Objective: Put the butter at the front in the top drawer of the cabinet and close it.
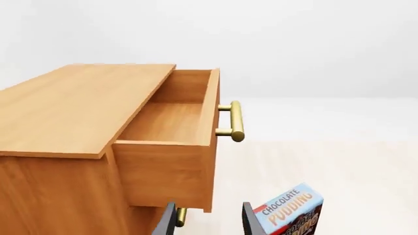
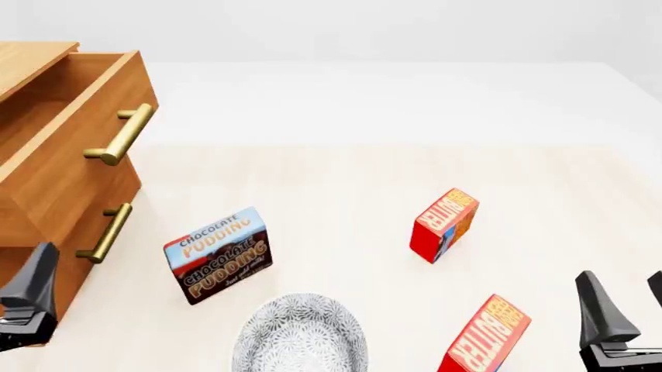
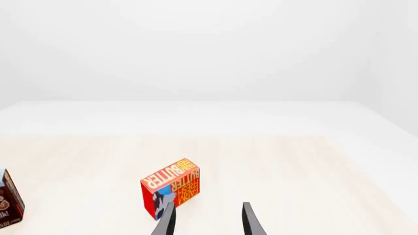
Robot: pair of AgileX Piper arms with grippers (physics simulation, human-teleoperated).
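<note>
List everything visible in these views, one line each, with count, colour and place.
cabinet: one, light-brown wood, far left of the table.
top drawer: one, light-brown with brass bar handle, pulled open, nothing visible inside.
lower drawer: one, brass handle, shut.
chocolate pudding box: one, brown and blue, just right of the cabinet.
butter cartons: two, red with orange lettering; one mid-table right of centre, one nearer the front edge.
plate: one, grey patterned, front centre.
table: one, pale wood.
left gripper: black, open.
right gripper: black, open.
</note>
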